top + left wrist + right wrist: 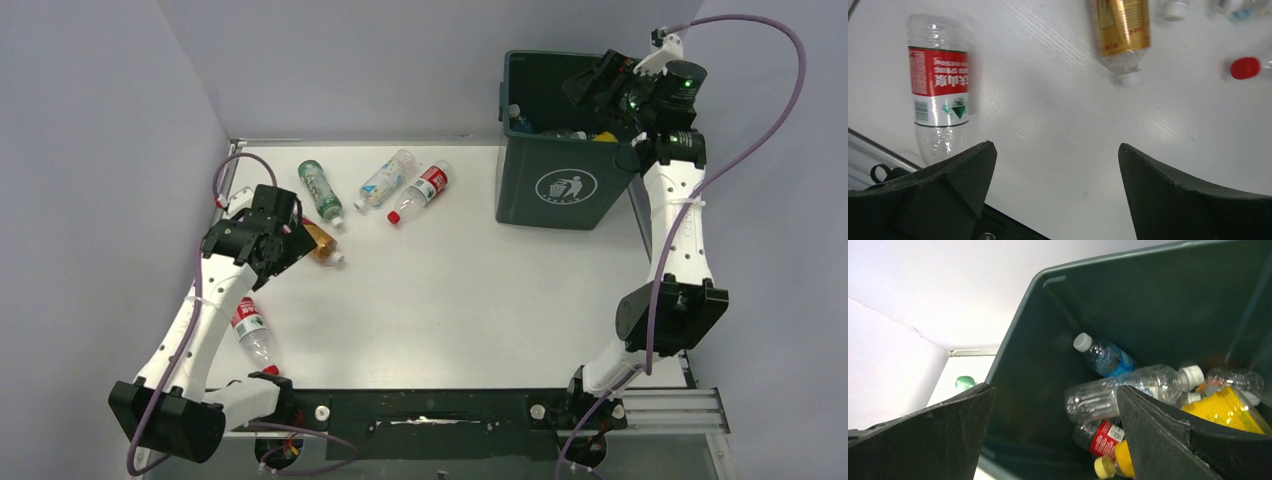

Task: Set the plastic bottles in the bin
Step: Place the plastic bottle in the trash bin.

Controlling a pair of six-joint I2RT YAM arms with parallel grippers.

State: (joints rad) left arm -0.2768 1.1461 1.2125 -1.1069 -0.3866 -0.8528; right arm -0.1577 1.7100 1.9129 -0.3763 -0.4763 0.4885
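The dark green bin [560, 185] stands at the table's back right. My right gripper [598, 85] hangs open over its mouth, nothing between its fingers [1055, 390]. Inside lie several plastic bottles: a blue-labelled one [1105, 356], a clear one [1118, 392], a red-labelled one [1100, 436] and a yellow one [1225, 407]. My left gripper [285, 245] is open and empty [1054, 150] above bare table, next to an amber bottle [322, 243] [1122, 25]. A red-labelled bottle [250, 330] [939, 85] lies near the left arm.
At the back of the table lie a green bottle [320, 190], a blue-labelled clear bottle [385, 180] and a red-capped, red-labelled bottle [425, 190]. Grey walls close the table at the left and back. The arm bases sit along the near edge.
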